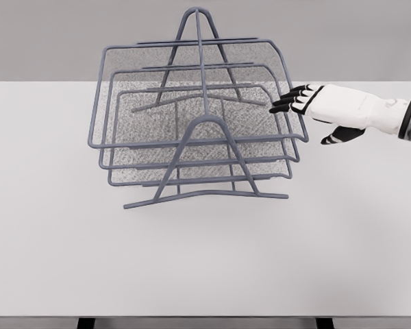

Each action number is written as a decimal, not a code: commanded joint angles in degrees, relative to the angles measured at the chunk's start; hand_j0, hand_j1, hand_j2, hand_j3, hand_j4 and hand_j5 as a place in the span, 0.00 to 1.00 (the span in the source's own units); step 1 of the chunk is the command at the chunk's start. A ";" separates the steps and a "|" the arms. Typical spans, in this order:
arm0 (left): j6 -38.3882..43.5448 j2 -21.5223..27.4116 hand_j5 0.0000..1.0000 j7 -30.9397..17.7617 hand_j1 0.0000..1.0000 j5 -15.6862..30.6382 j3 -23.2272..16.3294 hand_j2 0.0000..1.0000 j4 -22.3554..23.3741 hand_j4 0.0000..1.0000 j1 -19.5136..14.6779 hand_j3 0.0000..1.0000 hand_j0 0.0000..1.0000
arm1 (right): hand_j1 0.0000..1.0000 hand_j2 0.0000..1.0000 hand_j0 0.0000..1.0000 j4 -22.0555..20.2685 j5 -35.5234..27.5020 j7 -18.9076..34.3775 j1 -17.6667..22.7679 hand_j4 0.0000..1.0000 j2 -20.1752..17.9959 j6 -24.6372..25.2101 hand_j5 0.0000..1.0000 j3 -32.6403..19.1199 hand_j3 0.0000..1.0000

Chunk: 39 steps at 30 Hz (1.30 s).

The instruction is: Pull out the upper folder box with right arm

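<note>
Now my right hand (307, 110) reaches in from the right, fingers extended and holding nothing, fingertips (282, 104) at the right rim of the upper tray (192, 96) in the wire rack (204, 175) on the white table (342, 240)

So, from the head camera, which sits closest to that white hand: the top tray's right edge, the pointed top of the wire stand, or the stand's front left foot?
Measured from the right hand:
1. Top tray's right edge, right beside the fingertips.
2. Stand's pointed top, up and to the left.
3. Front left foot, low on the table, across the rack.
</note>
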 commanded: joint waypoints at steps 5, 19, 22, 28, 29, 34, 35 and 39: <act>0.00 0.00 1.00 -0.01 1.00 -0.01 -0.01 1.00 0.01 1.00 0.00 1.00 1.00 | 1.00 1.00 1.00 0.27 1.96 0.05 0.09 1.00 -3.00 -0.13 1.00 -0.03 1.00; 0.00 0.00 1.00 -0.01 1.00 0.08 -0.01 1.00 0.01 1.00 0.00 1.00 1.00 | 1.00 1.00 1.00 0.36 1.79 0.05 0.79 1.00 -7.22 -0.13 1.00 -0.38 1.00; 0.00 0.00 1.00 -0.01 1.00 -0.01 -0.01 1.00 0.01 1.00 0.00 1.00 1.00 | 1.00 1.00 1.00 0.45 1.61 -0.04 0.79 1.00 -8.18 -0.13 1.00 -0.47 1.00; 0.00 0.00 1.00 -0.01 1.00 -0.01 -0.01 1.00 0.01 1.00 0.00 1.00 1.00 | 1.00 1.00 1.00 0.45 1.44 -0.04 0.70 1.00 -9.59 -0.13 1.00 -0.56 1.00; 0.00 0.00 1.00 -0.01 1.00 0.08 -0.01 1.00 0.01 1.00 0.00 1.00 1.00 | 1.00 1.00 1.00 0.45 1.44 -0.04 0.70 1.00 -10.29 -0.13 1.00 -0.56 1.00; 0.00 0.00 1.00 -0.01 1.00 0.08 -0.01 1.00 0.01 1.00 0.00 1.00 1.00 | 1.00 1.00 1.00 0.45 1.26 -0.04 0.70 1.00 -10.82 -0.13 1.00 -0.56 1.00; 0.00 0.00 1.00 -0.01 1.00 -0.01 -0.01 1.00 0.01 1.00 0.00 1.00 1.00 | 1.00 1.00 1.00 0.45 1.17 -0.04 0.70 1.00 -11.17 -0.13 1.00 -0.65 1.00; 0.00 0.00 1.00 -0.01 1.00 -0.01 -0.01 1.00 0.01 1.00 0.00 1.00 1.00 | 1.00 1.00 1.00 0.36 1.17 -0.13 0.70 1.00 -12.40 -0.13 1.00 -0.65 1.00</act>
